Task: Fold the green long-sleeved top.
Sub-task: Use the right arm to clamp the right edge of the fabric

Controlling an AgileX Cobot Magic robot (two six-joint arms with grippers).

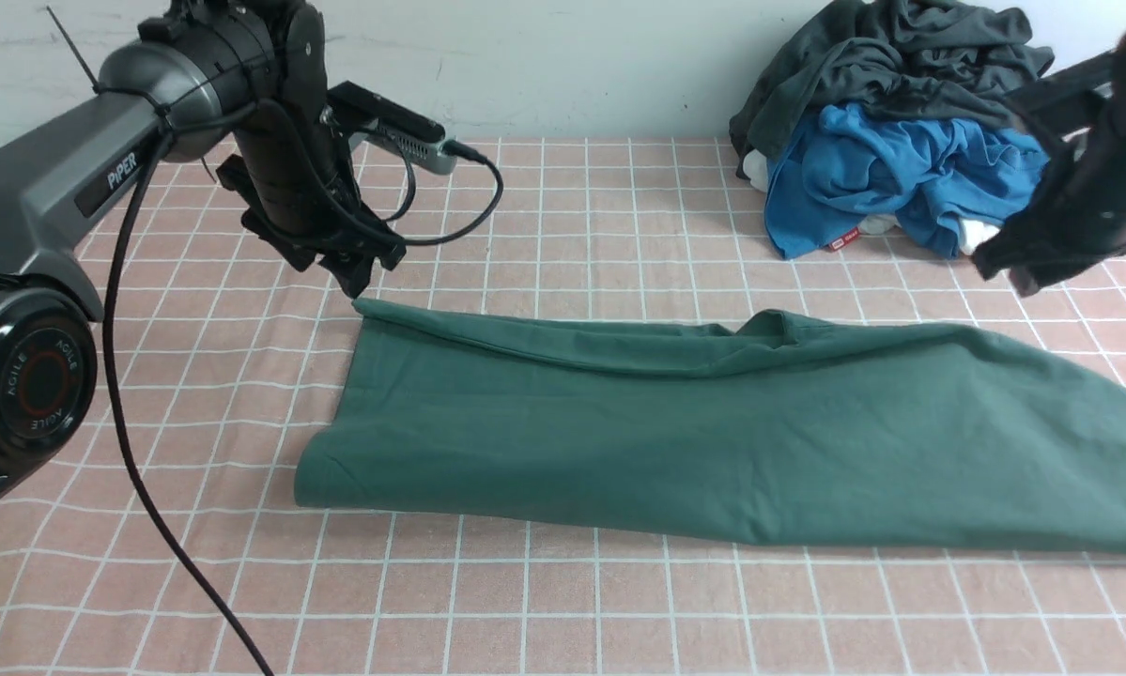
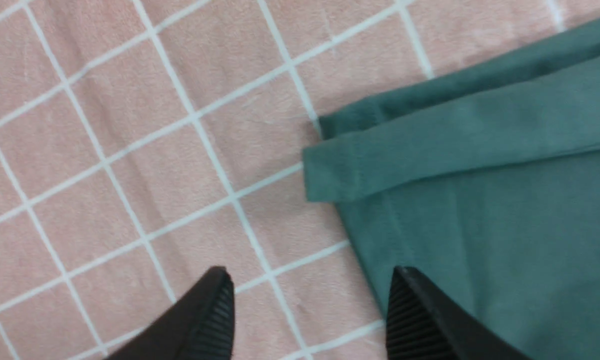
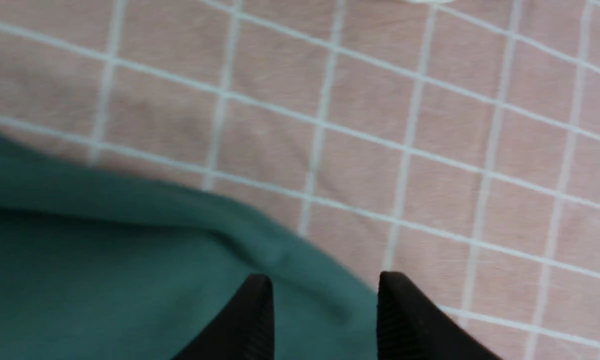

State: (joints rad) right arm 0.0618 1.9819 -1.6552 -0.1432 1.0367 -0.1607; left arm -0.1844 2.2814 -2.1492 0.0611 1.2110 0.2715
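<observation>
Arms first: the left arm [image 1: 46, 188] is seen coming in from the upper left of the front view, its wrist turned steeply down. The left gripper [image 1: 356, 277] [image 2: 307, 280] is held just above the far left corner of the green top [image 1: 713, 441] [image 2: 480, 200] [image 3: 104, 260]. Its fingers [image 2: 214, 315] are spread apart, with nothing caught between them.

At the right edge the right arm [image 1: 1102, 141] is badly blurred and partly cut off. The right gripper [image 1: 1004, 268] [image 3: 325, 282] is pointed down over the top's far edge, fingers parted, no fabric pinched. No fingertip touches the fabric.

The top is laid as a long folded band across the middle of the checked cloth [image 1: 572, 207], and its right end is cut off by the frame. In the upper right, a blue garment [image 1: 891, 178] is heaped under a dark grey garment [image 1: 901, 56].
</observation>
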